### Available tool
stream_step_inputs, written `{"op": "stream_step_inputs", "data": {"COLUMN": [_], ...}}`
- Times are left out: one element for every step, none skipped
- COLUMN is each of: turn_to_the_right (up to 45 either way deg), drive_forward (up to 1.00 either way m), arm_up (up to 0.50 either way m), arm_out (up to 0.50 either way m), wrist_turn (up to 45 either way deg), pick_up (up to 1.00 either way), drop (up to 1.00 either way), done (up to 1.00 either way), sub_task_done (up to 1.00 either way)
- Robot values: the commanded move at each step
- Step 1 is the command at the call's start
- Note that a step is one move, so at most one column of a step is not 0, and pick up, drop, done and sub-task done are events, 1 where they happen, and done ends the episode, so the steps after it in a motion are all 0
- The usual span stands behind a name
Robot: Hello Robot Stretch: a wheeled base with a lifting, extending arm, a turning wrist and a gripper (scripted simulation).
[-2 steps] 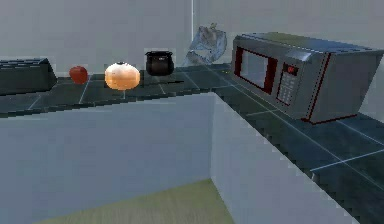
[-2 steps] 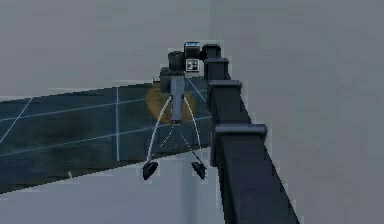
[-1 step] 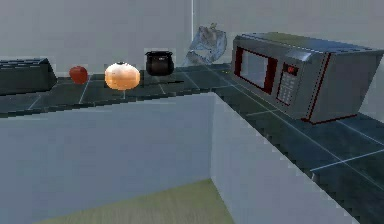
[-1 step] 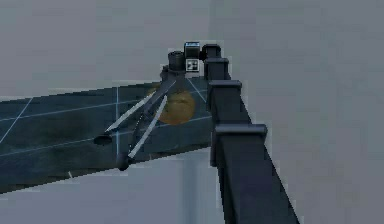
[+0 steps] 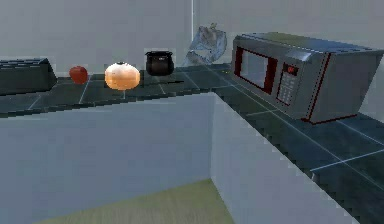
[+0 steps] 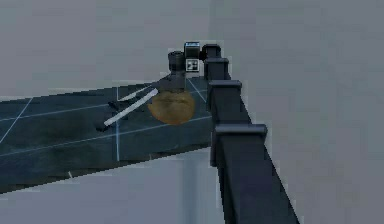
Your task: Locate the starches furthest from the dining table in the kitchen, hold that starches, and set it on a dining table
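- Saw black pot (image 5: pixel 159 63) on far desk (image 5: pixel 290 150), contents hidden.
- Saw microwave (image 5: pixel 300 75) at right, door closed.
- Could not tell end effector's (image 6: pixel 170 85) spread or hold near brown lump (image 6: pixel 172 110).

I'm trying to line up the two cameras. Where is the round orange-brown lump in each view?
Forward view: a round orange-brown lump sits on the dark counter, between a red fruit and a black pot.
Arm side view: a similar lump shows at the pincer, against a dark counter; I cannot tell if it is the same one.
Shared landmark: the dark counter top with pale tile lines.
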Motion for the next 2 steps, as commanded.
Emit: {"op": "stream_step_inputs", "data": {"turn_to_the_right": [0.0,0.0], "drive_forward": [0.0,0.0], "arm_up": [0.0,0.0], "arm_out": [0.0,0.0], "wrist_turn": [45.0,36.0], "pick_up": [0.0,0.0], "drop": [0.0,0.0], "done": [0.0,0.0], "sub_task_done": [0.0,0.0]}}
